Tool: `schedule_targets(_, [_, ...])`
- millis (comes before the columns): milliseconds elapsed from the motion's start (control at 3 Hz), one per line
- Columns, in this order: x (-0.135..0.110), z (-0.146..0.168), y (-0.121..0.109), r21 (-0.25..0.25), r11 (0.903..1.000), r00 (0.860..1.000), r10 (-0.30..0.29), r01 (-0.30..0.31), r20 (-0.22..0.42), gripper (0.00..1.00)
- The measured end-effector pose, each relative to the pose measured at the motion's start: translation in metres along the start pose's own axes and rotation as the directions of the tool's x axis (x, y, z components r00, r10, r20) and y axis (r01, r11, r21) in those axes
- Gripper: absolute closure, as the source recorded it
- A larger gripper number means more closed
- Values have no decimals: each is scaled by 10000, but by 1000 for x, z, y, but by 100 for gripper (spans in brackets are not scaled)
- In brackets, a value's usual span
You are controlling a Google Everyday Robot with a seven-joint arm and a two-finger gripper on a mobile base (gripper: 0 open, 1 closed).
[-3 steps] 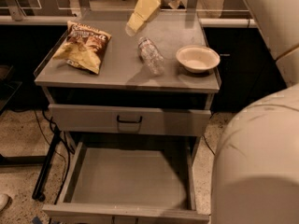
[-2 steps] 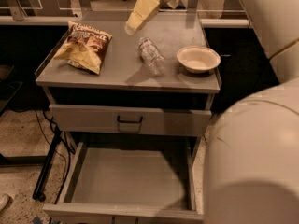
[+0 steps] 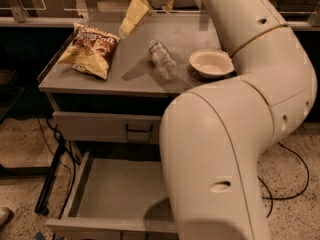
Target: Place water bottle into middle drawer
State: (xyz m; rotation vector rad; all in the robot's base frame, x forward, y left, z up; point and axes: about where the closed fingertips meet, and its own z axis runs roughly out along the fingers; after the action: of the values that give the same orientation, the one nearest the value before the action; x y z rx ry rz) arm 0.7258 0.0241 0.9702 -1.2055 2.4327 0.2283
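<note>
Gripper (image 3: 137,13): up at the back of the cabinet top (image 3: 125,76), above its rear edge, tilted down and to the picture's left, holding nothing
Jaw state: spread wide
Water bottle (image 3: 161,59): lying on its side on the cabinet top, nearer the camera than the jaws and just to their right in the picture, apart from them, cap end pointing away from the camera
Middle drawer (image 3: 115,189): pulled open, far below the jaws and towards the camera, bare grey floor showing, its right part hidden behind the arm
Arm (image 3: 240,109): large cream links filling the right side, running from the jaws down to the bottom edge
Bowl (image 3: 211,63): upright on the top, right of the bottle, farther from the jaws than the bottle
Chip bag (image 3: 90,49): flat on the top, left of the jaws and nearer the camera
Upper drawer front (image 3: 100,128): shut, black handle, straight below the jaws under the top
</note>
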Motion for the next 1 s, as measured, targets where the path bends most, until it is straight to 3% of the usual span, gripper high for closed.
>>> schedule_targets(333, [2,9,-7,-70,9998,9998,199,-198,13,0])
schedule_targets(1000, [41,45,-47,34,9926,9900,1214,-1214,-717,0])
